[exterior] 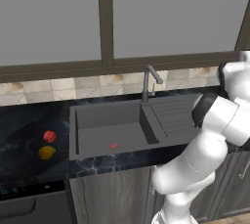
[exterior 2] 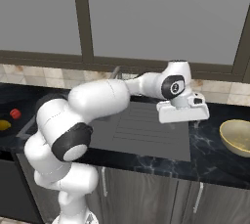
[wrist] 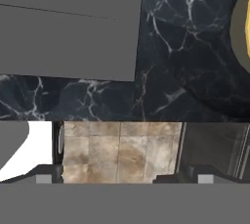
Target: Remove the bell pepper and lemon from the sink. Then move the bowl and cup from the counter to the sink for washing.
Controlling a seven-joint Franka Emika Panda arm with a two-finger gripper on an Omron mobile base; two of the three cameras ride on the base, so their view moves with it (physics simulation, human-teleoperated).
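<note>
From the left base view, nearest us, we see the lemon [exterior: 47,152] lying on the black counter [exterior: 24,140] at about 9 o'clock of the sink [exterior: 73,135], with the bell pepper [exterior: 50,136] just beyond it at its 12 o'clock; the two sit close together, apart from the basin wall. The basin itself holds only its reddish drain spot [exterior: 114,145], so we judge the first half of the task done: both fruits are out.

What is left, as we read it, is the washing-up move. In the right base view the bowl [exterior 2: 238,137] rests on the counter at 3 o'clock of the drainboard [exterior 2: 141,130], well apart from the basin. We cannot find the cup from here.

Our gripper [exterior 2: 183,115] hangs above the drainboard's far right edge, between the sink and the bowl. Its jaws stand spread fully wide, holding nothing and touching nothing; the hand view looks down on bare marble with the bowl's rim at its 3 o'clock edge.
</note>
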